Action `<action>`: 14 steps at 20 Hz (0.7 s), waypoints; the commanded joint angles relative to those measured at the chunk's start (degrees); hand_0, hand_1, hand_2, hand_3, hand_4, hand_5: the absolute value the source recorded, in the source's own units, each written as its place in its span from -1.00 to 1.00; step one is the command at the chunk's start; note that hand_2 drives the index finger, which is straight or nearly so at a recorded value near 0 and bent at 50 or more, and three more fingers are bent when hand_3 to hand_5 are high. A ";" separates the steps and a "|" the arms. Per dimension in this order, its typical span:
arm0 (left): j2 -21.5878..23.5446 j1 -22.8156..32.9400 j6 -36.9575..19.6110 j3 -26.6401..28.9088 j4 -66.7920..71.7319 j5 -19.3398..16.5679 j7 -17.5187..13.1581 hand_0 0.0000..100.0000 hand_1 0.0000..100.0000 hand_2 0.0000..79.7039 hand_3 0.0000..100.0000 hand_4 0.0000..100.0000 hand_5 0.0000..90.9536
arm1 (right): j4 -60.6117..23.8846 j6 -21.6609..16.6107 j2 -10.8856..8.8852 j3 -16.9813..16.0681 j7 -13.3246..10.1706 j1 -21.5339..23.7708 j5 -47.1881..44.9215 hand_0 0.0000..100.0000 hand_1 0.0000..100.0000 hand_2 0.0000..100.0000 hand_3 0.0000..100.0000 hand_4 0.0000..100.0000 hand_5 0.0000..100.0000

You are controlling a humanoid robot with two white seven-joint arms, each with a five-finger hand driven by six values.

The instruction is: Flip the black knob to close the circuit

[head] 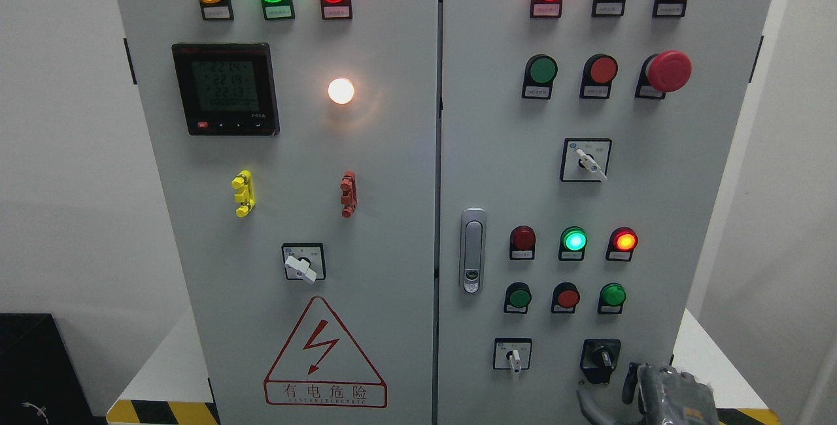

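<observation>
The black knob [600, 356] sits on a black square plate at the lower right of the grey cabinet's right door [654, 203]. Its handle points roughly down and slightly right. My right hand [629, 391] comes in at the bottom edge, just below and to the right of the knob. Its dark fingers [632, 376] are spread and hold nothing; one reaches up close to the knob's lower right corner, and another curves out to the left under the knob. Most of the hand is cut off by the picture's edge. My left arm does not show.
A white-handled selector [514, 356] sits left of the knob, with three round buttons [566, 297] and three lamps [573, 240] above it. A silver door latch [472, 250] is at the door's left edge. Another white selector [588, 162] and a red mushroom button [668, 72] sit higher up.
</observation>
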 commanded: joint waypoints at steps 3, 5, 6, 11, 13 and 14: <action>0.00 0.00 0.02 -1.14 1.23 -1.23 0.04 -1.00 -1.00 -1.00 -1.00 -1.00 -1.00 | -7.82 -0.68 4.04 0.15 0.21 5.59 -8.23 -1.00 -0.59 0.06 0.67 0.37 0.16; 0.00 0.00 0.02 -1.14 1.23 -1.23 0.04 -1.00 -1.00 -1.00 -1.00 -1.00 -1.00 | -9.05 -2.17 4.84 0.15 -0.14 7.17 -13.68 -1.00 -0.59 -0.08 0.51 0.28 0.02; 0.00 0.00 0.02 -1.14 1.23 -1.23 0.04 -1.00 -1.00 -1.00 -1.00 -1.00 -1.00 | -9.58 -2.70 4.84 0.15 -0.75 8.05 -16.58 -1.00 -0.60 -0.15 0.46 0.23 -0.04; 0.00 0.00 0.02 -1.14 1.23 -1.23 0.04 -1.00 -1.00 -1.00 -1.00 -1.00 -1.00 | -10.29 -9.54 4.66 -0.82 -3.92 12.79 -36.52 -1.00 -0.62 -0.41 0.15 -0.02 -0.34; 0.00 0.00 0.02 -1.14 1.23 -1.23 0.04 -1.00 -1.00 -1.00 -1.00 -1.00 -1.00 | -10.38 -13.06 4.58 -0.99 -3.84 15.42 -43.65 -1.00 -0.63 -0.52 -0.06 -0.17 -0.47; 0.00 0.00 0.02 -1.14 1.32 -1.23 0.04 -1.00 -1.00 -1.00 -1.00 -1.00 -1.00 | -10.46 -14.46 4.49 -0.99 -3.75 16.74 -46.64 -1.00 -0.63 -0.59 -0.18 -0.28 -0.54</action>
